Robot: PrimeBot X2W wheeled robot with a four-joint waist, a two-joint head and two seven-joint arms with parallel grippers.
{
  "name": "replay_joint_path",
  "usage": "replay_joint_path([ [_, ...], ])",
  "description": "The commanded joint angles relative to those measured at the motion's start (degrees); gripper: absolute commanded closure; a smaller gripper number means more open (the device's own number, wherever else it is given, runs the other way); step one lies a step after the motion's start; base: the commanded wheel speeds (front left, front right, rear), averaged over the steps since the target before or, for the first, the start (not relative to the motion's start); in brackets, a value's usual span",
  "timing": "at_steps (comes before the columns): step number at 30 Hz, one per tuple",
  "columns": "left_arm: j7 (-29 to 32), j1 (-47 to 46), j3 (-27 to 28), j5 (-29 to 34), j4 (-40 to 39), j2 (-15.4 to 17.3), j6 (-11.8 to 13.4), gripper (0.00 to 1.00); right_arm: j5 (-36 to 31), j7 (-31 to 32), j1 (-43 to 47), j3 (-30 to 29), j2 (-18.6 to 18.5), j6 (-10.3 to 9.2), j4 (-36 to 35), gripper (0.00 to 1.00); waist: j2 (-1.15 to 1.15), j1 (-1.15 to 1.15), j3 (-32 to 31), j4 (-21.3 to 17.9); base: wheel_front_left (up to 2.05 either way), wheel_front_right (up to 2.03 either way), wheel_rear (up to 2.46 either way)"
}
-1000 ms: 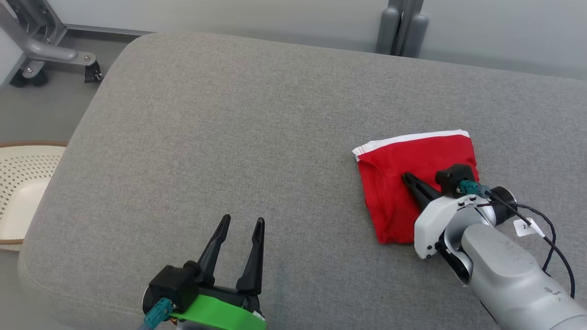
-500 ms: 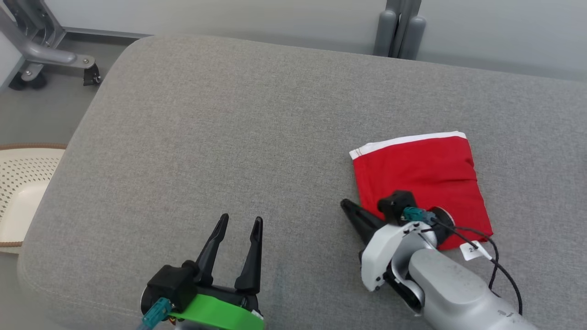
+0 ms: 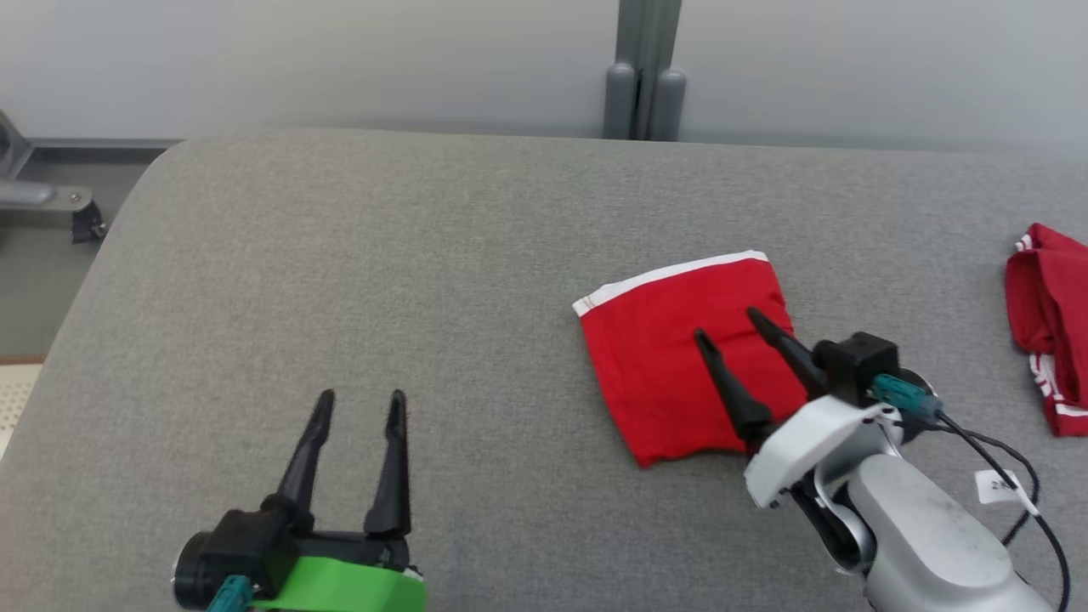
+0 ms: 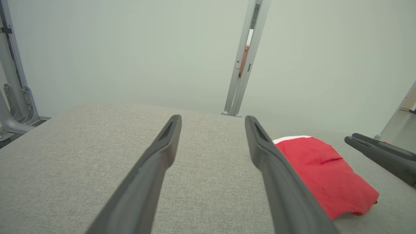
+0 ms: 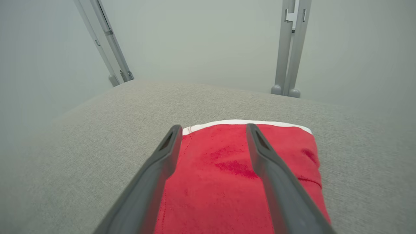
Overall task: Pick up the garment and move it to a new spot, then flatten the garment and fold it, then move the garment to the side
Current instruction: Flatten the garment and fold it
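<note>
The garment (image 3: 663,365) is red with a white band and lies folded flat on the grey cushion (image 3: 425,255), right of centre. My right gripper (image 3: 727,325) is open, its two fingers spread over the garment's near half and pointing at the white band. From the right wrist the garment (image 5: 221,169) shows between and under the spread gripper (image 5: 213,127), with nothing pinched. My left gripper (image 3: 361,396) is open over bare cushion at the lower left, well apart from the garment. The left wrist view shows that gripper (image 4: 213,118) empty, with the garment (image 4: 325,172) to its right.
Another red garment (image 3: 1050,331) lies folded at the cushion's right. A grey post (image 3: 644,93) stands behind the cushion against the wall. A metal frame (image 3: 51,200) sits on the floor at far left. The cushion's left edge curves down there.
My right gripper has gone from shut to open and moved from the garment's near left corner to over it. The head camera has shifted, bringing a second red garment into view. The left gripper stays open.
</note>
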Motion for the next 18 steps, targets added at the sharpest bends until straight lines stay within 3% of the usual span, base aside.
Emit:
replay_joint_path([
  [1, -0.01, 1.71, 1.41, 0.78, -0.63, 0.17, 0.83, 0.00, -1.11, -0.11, 3.17, -2.23, -0.60, -0.10, -1.87, 0.00, 0.00, 0.00, -2.89, -3.67, 0.00, 0.00, 0.00],
  [4, -0.01, 3.12, 3.92, 3.72, -1.93, 0.16, 1.62, 0.00, -3.13, -0.11, 7.67, -7.34, -0.70, -0.10, -5.10, 0.00, 0.00, 0.00, -4.06, -5.70, 0.00, 0.00, 0.00],
  [8, -0.01, 5.10, 6.64, 5.76, -2.90, 0.18, 0.61, 0.00, -6.29, -0.12, 13.26, -12.79, 0.57, -0.09, -9.35, 0.00, 0.00, 0.00, -5.10, -7.96, 0.00, 0.00, 0.00],
  [18, 0.00, 9.50, 9.08, 6.85, 0.31, 0.16, 1.32, 0.00, -10.97, -0.12, 23.26, -17.43, 4.19, -0.09, -18.84, 0.00, 0.00, 0.00, -8.30, -10.94, 0.00, 0.00, 0.00],
])
